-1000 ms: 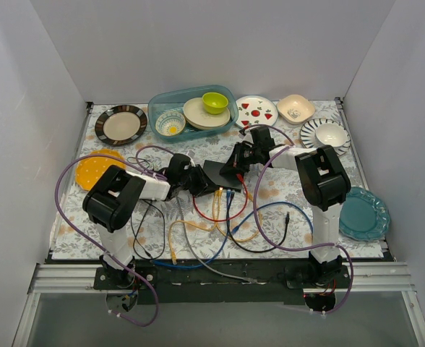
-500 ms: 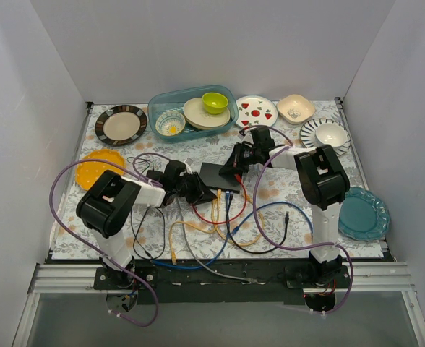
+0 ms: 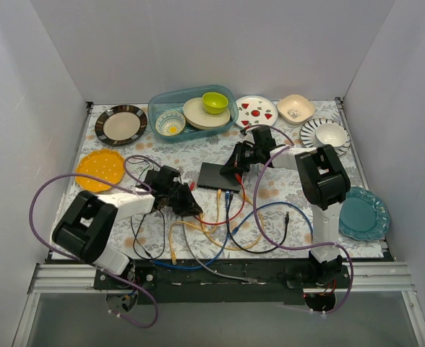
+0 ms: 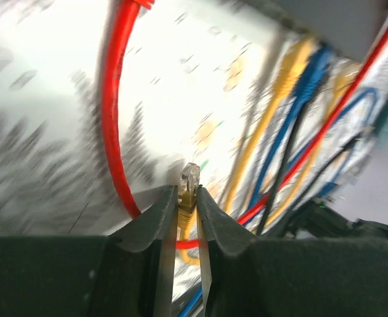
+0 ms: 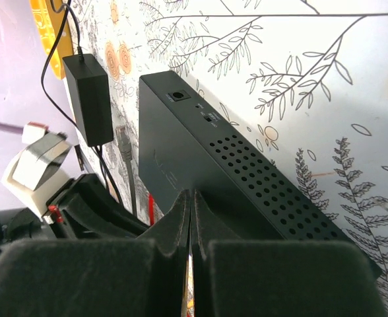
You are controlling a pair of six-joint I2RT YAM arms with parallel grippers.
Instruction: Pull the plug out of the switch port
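The switch (image 3: 220, 176) is a flat black box lying on the patterned cloth; it also shows in the right wrist view (image 5: 214, 165) and at the top right of the left wrist view (image 4: 332, 20). My left gripper (image 3: 189, 207) is near-left of it and apart from it. In the left wrist view this gripper (image 4: 187, 193) is shut on a yellow plug (image 4: 189, 177) whose clear tip is free in the air. My right gripper (image 3: 235, 167) is shut and empty, its tips (image 5: 191, 197) resting on the switch's top. Blue, yellow and black cables (image 3: 227, 196) run from the switch's near edge.
A black adapter block (image 5: 88, 99) lies beside the switch's left end. Loose cables (image 3: 220, 231) cover the near cloth. A tub with bowls (image 3: 191, 112), several plates along the back, a yellow plate (image 3: 100, 168) and a teal plate (image 3: 364, 213) ring the area.
My left gripper has drawn back to the near left, taking the yellow plug away from the switch. The switch has settled flat. The right gripper has stayed on it.
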